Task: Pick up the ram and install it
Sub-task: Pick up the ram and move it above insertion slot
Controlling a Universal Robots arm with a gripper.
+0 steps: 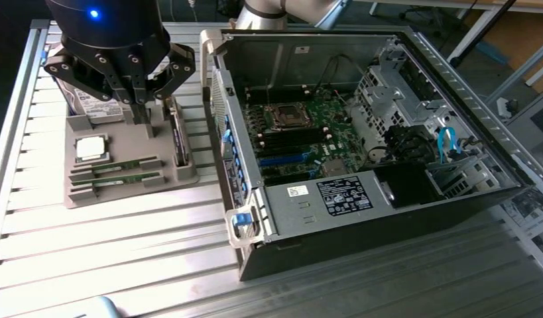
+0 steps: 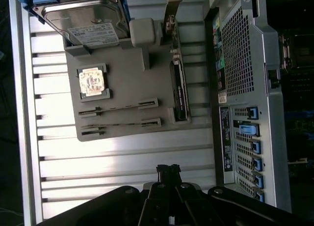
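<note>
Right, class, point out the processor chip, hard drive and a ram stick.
processor chip (image 2: pixel 92 81), wrist view, middle of its lid.
hard drive (image 2: pixel 81 14), wrist view, its metal top.
ram stick (image 1: pixel 119 165), exterior view, middle of green board.

holder (image 1: pixel 83 196) on table (image 1: pixel 120 248), the exterior view's left | computer case (image 1: pixel 298 262) beside it, the exterior view's right | ram (image 1: pixel 117 165) in holder slots, beside processor (image 1: pixel 91 147)

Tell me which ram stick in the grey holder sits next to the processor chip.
The ram stick in the slot right beside the silver processor chip; the other stick lies one slot further out, by the holder's edge.
</note>
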